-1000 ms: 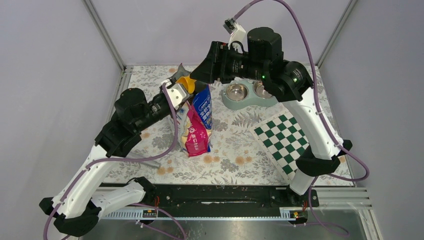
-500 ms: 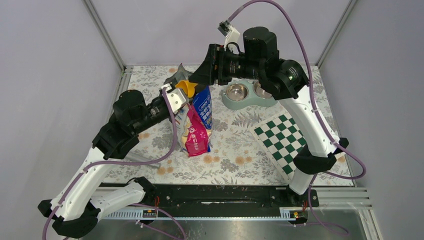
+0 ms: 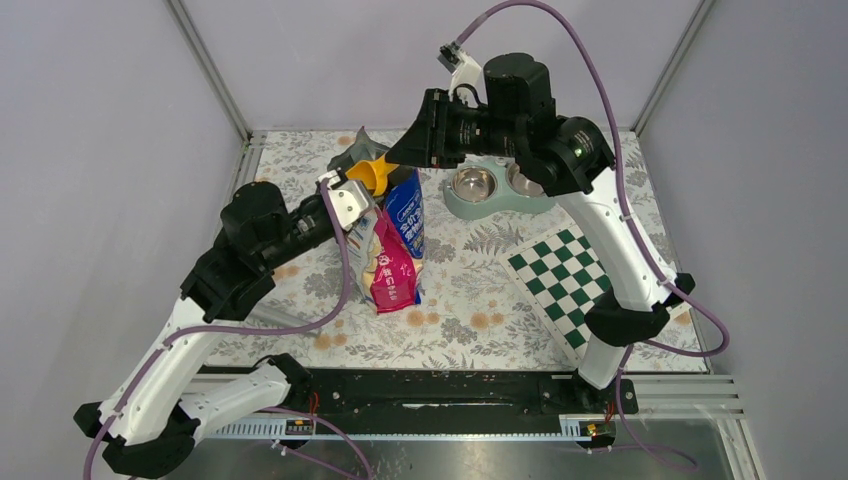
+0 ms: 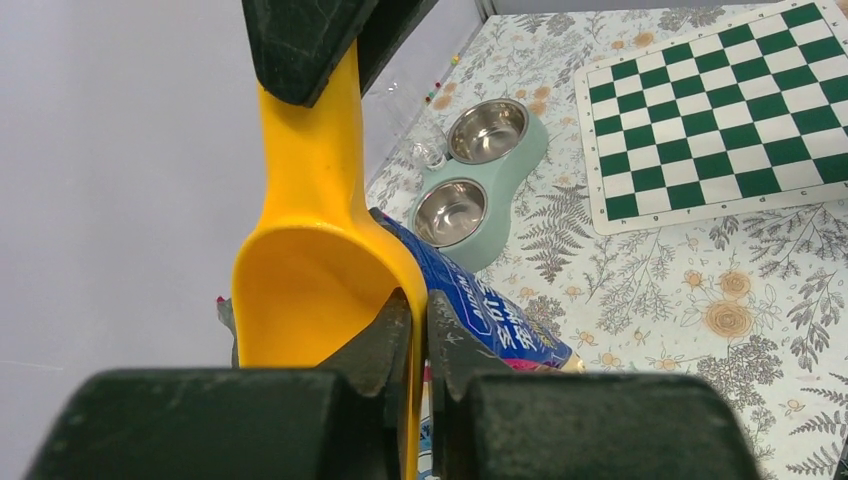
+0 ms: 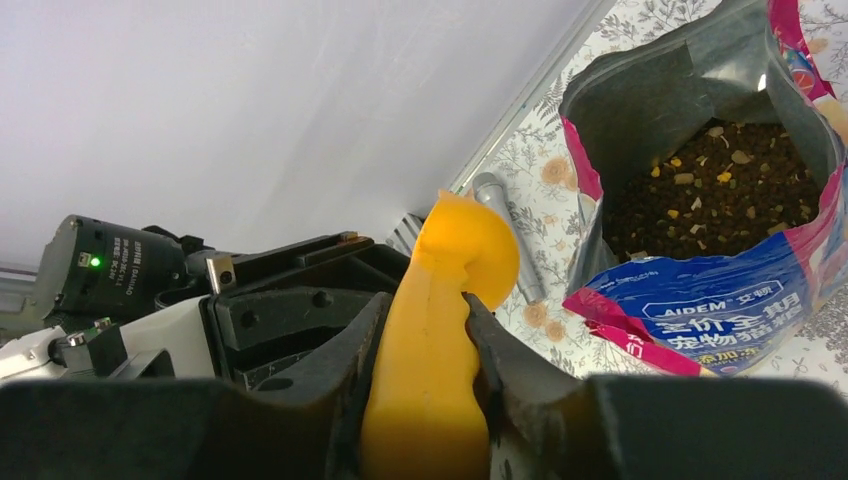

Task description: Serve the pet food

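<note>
At left, left gripper [image 4: 418,312] pressed together, pinching the bowl wall of the scoop [image 4: 310,270]. Long axis of scoop running from that bowl up and right to the handle, clamped between the fingers of right gripper [image 5: 425,315]. Down inside the open bag [image 5: 700,300], kibble [image 5: 710,190], just beyond and below the bowl, untouched. Likely next: releasing on the left, dipping bowl-first with the right.

You can read "AIDEM" in white on the blue panel of the bag [image 5: 700,310], with white Chinese characters printed just beneath it.
</note>
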